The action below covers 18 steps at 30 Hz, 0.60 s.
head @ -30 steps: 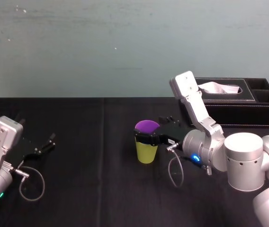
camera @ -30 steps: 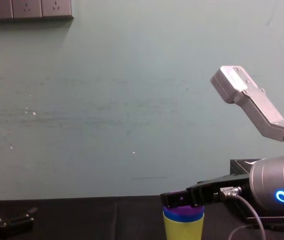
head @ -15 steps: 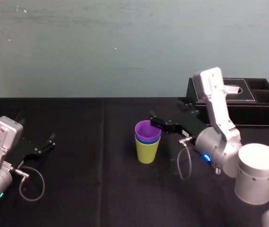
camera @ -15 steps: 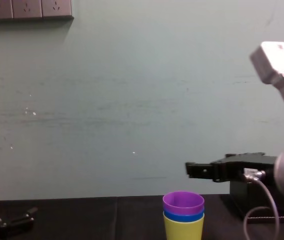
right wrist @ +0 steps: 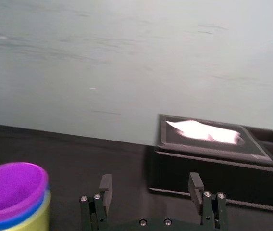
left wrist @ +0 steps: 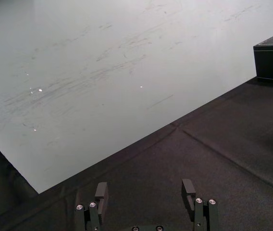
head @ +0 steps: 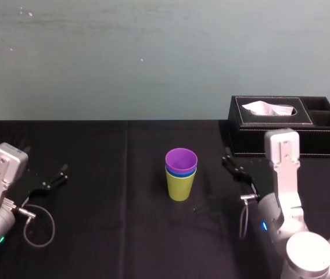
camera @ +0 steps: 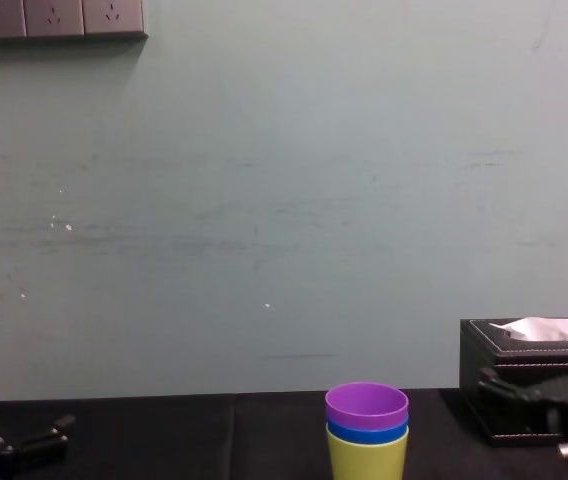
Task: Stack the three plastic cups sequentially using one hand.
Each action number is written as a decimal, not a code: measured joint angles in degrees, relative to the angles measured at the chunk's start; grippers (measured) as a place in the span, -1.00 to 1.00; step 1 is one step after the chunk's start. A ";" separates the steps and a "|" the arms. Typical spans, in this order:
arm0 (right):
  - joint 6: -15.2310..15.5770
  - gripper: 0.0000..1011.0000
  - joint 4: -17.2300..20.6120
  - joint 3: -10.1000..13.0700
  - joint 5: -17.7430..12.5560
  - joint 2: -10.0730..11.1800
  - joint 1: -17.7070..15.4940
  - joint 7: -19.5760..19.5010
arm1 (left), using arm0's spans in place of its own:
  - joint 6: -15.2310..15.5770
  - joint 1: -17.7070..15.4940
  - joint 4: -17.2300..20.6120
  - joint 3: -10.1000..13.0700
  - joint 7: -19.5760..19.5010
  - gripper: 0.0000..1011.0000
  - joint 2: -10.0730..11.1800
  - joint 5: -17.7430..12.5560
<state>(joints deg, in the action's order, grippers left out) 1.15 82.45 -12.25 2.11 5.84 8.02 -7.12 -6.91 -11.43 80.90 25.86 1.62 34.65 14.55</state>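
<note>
The purple cup (head: 180,157) is sitting inside the blue cup (head: 180,172), which is nesting in the yellow-green cup (head: 180,189), all upright midway between the table's (head: 113,232) left and right edges. The right gripper (right wrist: 150,185) is hovering apart from them toward the right edge (near the box (head: 269,125)), fingers spread wide, holding nothing. The left gripper (left wrist: 145,191) is idling near the left edge, likewise spread.

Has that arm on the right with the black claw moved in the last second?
Yes. The right gripper has backed off the stack of cups toward the tissue box, open and empty.
</note>
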 joint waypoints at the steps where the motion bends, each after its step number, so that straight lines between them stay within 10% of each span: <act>1: -1.31 0.99 -1.10 0.40 0.87 -0.83 -0.29 -1.80 | 0.00 0.00 0.00 0.00 0.00 0.98 0.00 0.00; 18: -3.90 0.99 -4.57 1.53 3.29 -3.22 -0.87 -5.27 | 0.00 0.00 0.00 0.00 0.00 0.98 0.00 0.00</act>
<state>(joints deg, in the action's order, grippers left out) -2.75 77.88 -10.73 5.40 2.62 7.14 -12.39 -6.91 -11.43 80.90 25.86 1.62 34.65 14.55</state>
